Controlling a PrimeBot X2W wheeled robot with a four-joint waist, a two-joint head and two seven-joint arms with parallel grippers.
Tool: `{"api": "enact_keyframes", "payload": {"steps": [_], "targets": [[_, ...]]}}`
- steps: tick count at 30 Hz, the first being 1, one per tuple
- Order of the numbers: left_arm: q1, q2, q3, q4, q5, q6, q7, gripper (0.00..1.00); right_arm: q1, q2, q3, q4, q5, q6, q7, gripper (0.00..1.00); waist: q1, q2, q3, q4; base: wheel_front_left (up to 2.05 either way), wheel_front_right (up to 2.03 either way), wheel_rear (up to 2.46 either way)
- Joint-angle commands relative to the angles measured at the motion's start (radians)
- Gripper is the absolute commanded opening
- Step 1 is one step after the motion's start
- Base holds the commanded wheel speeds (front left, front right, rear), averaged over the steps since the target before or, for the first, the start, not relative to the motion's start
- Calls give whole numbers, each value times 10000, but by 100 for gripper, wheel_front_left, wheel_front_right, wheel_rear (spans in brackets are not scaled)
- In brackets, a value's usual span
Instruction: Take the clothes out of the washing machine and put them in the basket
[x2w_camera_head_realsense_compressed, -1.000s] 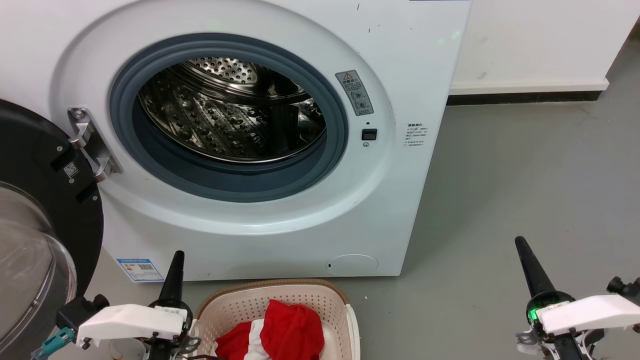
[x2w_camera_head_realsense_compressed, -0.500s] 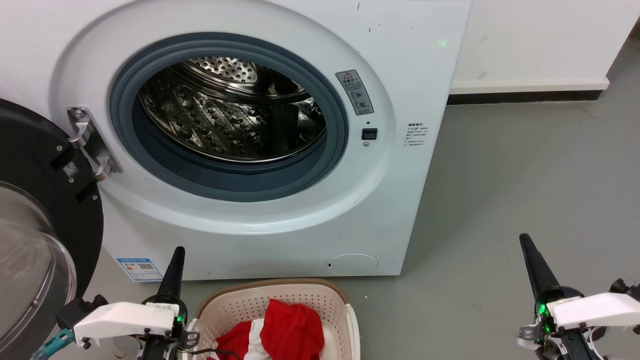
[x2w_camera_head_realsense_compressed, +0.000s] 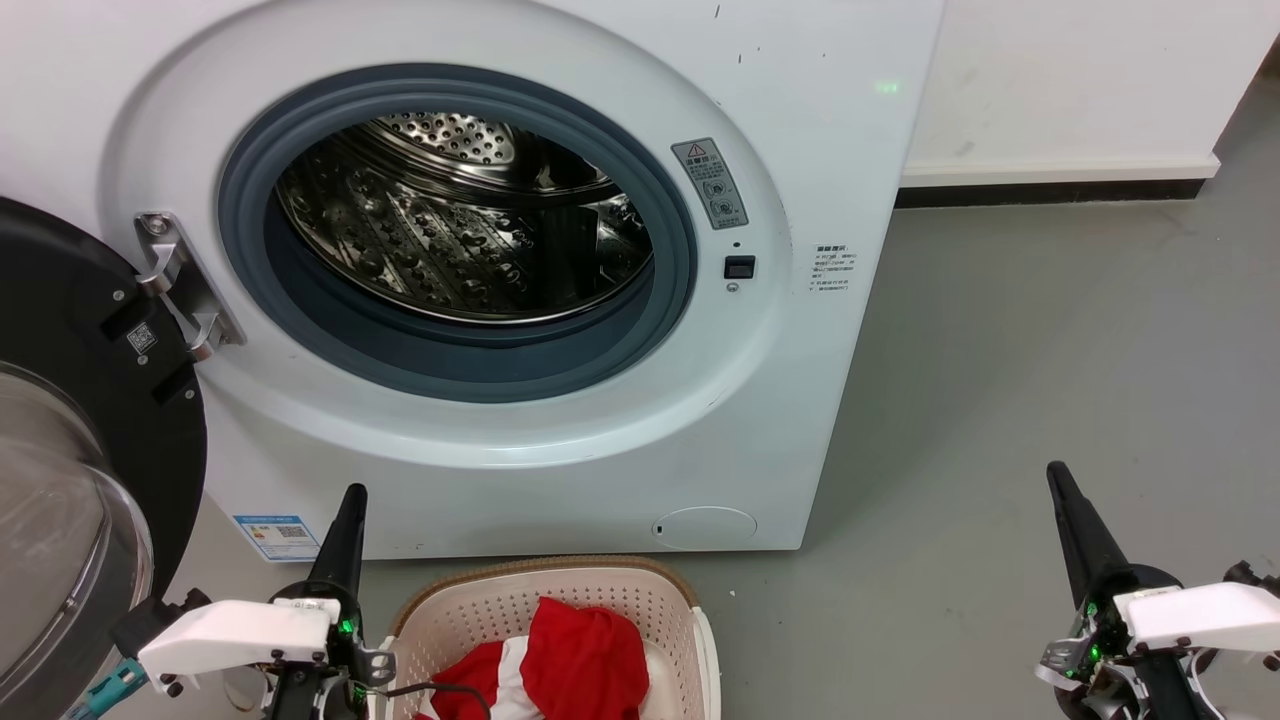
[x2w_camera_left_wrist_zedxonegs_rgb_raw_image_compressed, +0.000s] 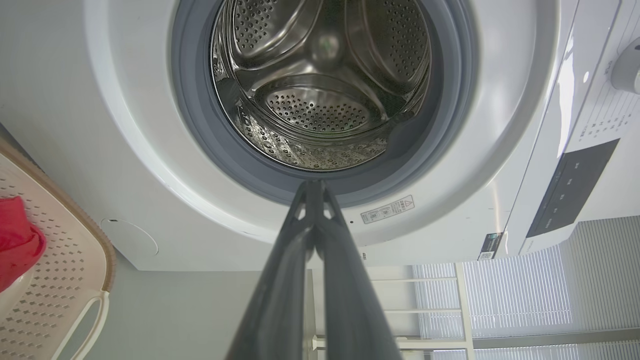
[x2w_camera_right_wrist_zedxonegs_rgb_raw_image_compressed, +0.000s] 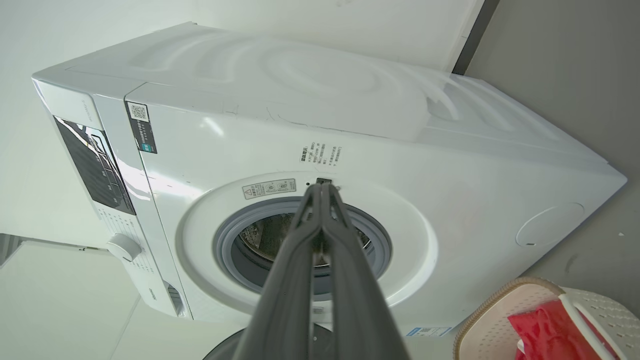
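The red clothes (x2w_camera_head_realsense_compressed: 570, 665) with white trim lie in the cream basket (x2w_camera_head_realsense_compressed: 640, 590) on the floor, right in front of the white washing machine (x2w_camera_head_realsense_compressed: 800, 330). Its steel drum (x2w_camera_head_realsense_compressed: 450, 230) stands open and looks bare inside. My left gripper (x2w_camera_head_realsense_compressed: 352, 492) is shut, low at the basket's left side, fingers pointing up toward the machine. Far off to the right over the floor, my right gripper (x2w_camera_head_realsense_compressed: 1055, 470) is also shut with nothing in it. The clothes (x2w_camera_right_wrist_zedxonegs_rgb_raw_image_compressed: 545, 330) and basket (x2w_camera_right_wrist_zedxonegs_rgb_raw_image_compressed: 495, 310) also appear in the right wrist view, and the basket (x2w_camera_left_wrist_zedxonegs_rgb_raw_image_compressed: 65, 235) in the left wrist view.
The black-framed glass door (x2w_camera_head_realsense_compressed: 70, 480) hangs open at the left, close to my left arm. Grey floor (x2w_camera_head_realsense_compressed: 1050, 350) stretches to the right of the machine, up to a white wall with a dark skirting (x2w_camera_head_realsense_compressed: 1050, 192).
Both grippers have drifted slightly: the left one a little higher and to the left, the right one a little to the right. The clothes and basket have not moved.
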Motion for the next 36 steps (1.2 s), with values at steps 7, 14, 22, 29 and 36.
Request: {"api": "enact_keyframes", "payload": {"steps": [7,14,22,29,36], "targets": [[-194,-30,97,82,-673,-137,147,0,-304,21,-98,165,728,-2,79,0,0,-1,9,2,0,0,0],[-253,-51,168,152,-1171,-199,248,0,-413,39,-161,279,1248,-3,140,0,0,-1,18,4,0,0,0],[-253,-81,245,225,-1704,-251,364,0,-457,61,-227,427,1809,-3,191,0,0,-1,28,6,0,0,0],[-261,-85,246,225,-1759,-263,391,0,-475,79,-264,439,1830,-3,214,0,0,-1,30,7,0,0,0],[-260,-83,245,225,-1760,-264,390,0,-480,103,-298,442,1791,-3,238,0,0,-1,30,7,0,0,0]]}}
